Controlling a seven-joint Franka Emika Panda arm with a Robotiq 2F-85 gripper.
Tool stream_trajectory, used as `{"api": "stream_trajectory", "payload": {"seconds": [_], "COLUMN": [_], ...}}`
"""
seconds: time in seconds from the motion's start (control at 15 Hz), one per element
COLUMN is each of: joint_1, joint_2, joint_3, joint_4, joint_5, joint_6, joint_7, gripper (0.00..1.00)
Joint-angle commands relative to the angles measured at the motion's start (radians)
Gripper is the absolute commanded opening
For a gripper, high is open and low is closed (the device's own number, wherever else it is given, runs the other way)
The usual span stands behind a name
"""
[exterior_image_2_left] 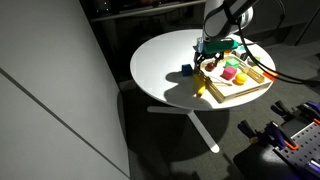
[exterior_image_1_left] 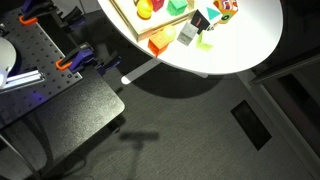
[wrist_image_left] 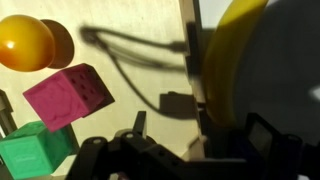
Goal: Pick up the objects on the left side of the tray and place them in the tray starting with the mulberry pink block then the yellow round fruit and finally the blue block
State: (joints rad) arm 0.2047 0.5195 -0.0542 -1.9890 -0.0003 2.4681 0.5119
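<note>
The tray (wrist_image_left: 130, 25) has a pale floor and a wooden rim (wrist_image_left: 189, 60); it also shows in both exterior views (exterior_image_2_left: 246, 92) (exterior_image_1_left: 131, 26). The mulberry pink block (wrist_image_left: 68, 95) lies on the tray floor, also seen in an exterior view (exterior_image_2_left: 228, 72). A yellow round fruit (wrist_image_left: 24, 42) sits in the tray beyond it. My gripper (wrist_image_left: 203, 130) hangs open and empty over the tray's rim (exterior_image_2_left: 214, 45). A large blurred yellow shape (wrist_image_left: 236, 50) lies just outside the rim between my fingers, touching neither. The blue block (exterior_image_2_left: 187, 69) sits on the table beside the tray.
A green block (wrist_image_left: 35, 148) lies in the tray next to the pink one. An orange block (exterior_image_1_left: 158, 45), a bright green block (exterior_image_1_left: 205, 41) and a white piece (exterior_image_1_left: 187, 33) sit on the round white table (exterior_image_2_left: 160, 60) by the tray. Shadows of cables lie across the tray.
</note>
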Motion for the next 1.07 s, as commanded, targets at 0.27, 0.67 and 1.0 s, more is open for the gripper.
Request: {"api": "stream_trajectory", "payload": {"seconds": [0.27, 0.67, 1.0], "joint_1": [0.049, 0.084, 0.100], "joint_2": [0.060, 0.150, 0.211], "joint_3": [-0.016, -0.041, -0.057], "joint_4": [0.109, 0.215, 0.298], "joint_5": [-0.016, -0.033, -0.032], "joint_6": [0.029, 0.022, 0.015], "joint_7": [0.079, 0.129, 0.156], "gripper": [1.00, 1.00, 1.00]}}
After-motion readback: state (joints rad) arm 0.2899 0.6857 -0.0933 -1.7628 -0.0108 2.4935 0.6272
